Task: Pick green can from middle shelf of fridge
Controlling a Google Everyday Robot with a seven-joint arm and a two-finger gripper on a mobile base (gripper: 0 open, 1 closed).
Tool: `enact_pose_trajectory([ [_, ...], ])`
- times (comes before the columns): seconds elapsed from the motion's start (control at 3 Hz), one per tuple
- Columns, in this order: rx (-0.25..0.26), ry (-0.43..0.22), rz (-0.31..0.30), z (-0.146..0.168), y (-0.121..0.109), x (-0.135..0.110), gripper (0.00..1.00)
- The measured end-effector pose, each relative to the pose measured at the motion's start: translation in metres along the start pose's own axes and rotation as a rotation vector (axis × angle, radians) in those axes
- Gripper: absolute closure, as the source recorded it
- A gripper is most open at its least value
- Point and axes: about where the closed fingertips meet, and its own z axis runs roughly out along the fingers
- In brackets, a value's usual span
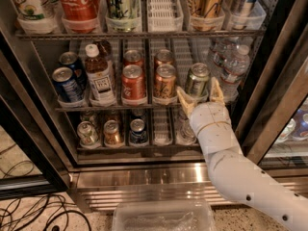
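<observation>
We see the gripper (198,93) at the front edge of the middle shelf (106,108), on the right side of the fridge (144,178). Its 2 tan, tapered fingers (185,100) stand apart, 1 on each side of the lower part of the green can (197,77). Whether they touch the can we cannot tell.

The green can stands upright at the front of its lane – a smooth aluminium cylinder with a green body, pale markings and a dull silver top. Just to its left stand an orange-brown can (165,81) and then a red can (133,82), each with another can behind it. Further left are a brown bottle with a white cap (99,76) and 2 blue cans (67,83). To the right of the green can we see clear, ribbed water bottles (233,71).

The shelf is thin steel wire carrying white ribbed plastic trays. The arm (240,177) behind the gripper is white, smooth and rounded, and it rises from the lower right. The fridge has a brushed stainless base and black door frames (269,81).

On the rack above stands a red Coca-Cola can (79,4) among tall cans. The rack below holds small cans (113,133) seen from above. On the speckled floor sit a clear plastic bin (163,216) and – to the left – loose black cables (29,215).
</observation>
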Motion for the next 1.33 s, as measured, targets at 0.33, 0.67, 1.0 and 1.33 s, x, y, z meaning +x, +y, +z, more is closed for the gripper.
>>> enact_pose_trajectory([
  [0.33,0.011,0.008,0.007,0.005,-0.001,0.003,0.35],
  [0.67,0.025,0.015,0.016,0.011,-0.003,0.005,0.35],
  [1.0,0.041,0.013,0.025,0.018,-0.007,0.005,0.35],
  [1.33,0.052,0.018,0.035,0.022,-0.010,0.005,0.35],
])
